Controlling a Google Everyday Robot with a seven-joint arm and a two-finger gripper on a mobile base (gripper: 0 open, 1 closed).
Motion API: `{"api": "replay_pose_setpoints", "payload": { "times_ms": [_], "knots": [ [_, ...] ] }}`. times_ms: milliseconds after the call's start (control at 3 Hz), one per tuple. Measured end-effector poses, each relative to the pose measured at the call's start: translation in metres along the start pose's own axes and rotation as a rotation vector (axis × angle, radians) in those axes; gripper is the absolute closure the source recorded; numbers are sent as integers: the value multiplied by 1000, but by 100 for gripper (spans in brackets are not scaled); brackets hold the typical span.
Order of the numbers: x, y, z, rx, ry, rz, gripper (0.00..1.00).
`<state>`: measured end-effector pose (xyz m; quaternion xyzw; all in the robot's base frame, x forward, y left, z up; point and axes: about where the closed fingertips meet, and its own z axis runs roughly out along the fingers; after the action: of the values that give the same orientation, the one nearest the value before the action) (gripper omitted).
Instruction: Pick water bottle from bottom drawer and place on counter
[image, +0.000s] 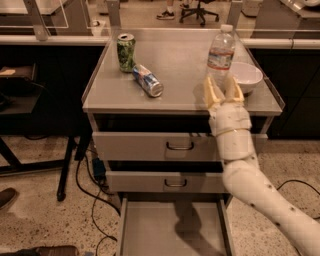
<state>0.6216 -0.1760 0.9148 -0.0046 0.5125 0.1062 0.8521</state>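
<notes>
The water bottle (220, 50), clear with a white cap and a white-and-red label, stands upright at the counter's (175, 65) front right. My gripper (222, 86) reaches up from the lower right, its two cream fingers flanking the bottle's base and shut on it. The base itself is hidden behind the fingers, so I cannot tell whether it touches the counter. Below, the bottom drawer (150, 230) is pulled out and its grey floor shows only my arm's shadow.
A green can (126, 51) stands at the counter's back left, and a blue-and-silver can (148, 80) lies on its side near it. A white bowl (247, 76) sits just right of the bottle. Two upper drawers (150, 146) are closed. Cables (85, 190) trail on the floor at left.
</notes>
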Motion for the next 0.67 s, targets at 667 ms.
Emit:
{"api": "replay_pose_setpoints", "payload": {
  "times_ms": [667],
  "knots": [
    [18,13,53,20,-145,-30,100]
  ]
}}
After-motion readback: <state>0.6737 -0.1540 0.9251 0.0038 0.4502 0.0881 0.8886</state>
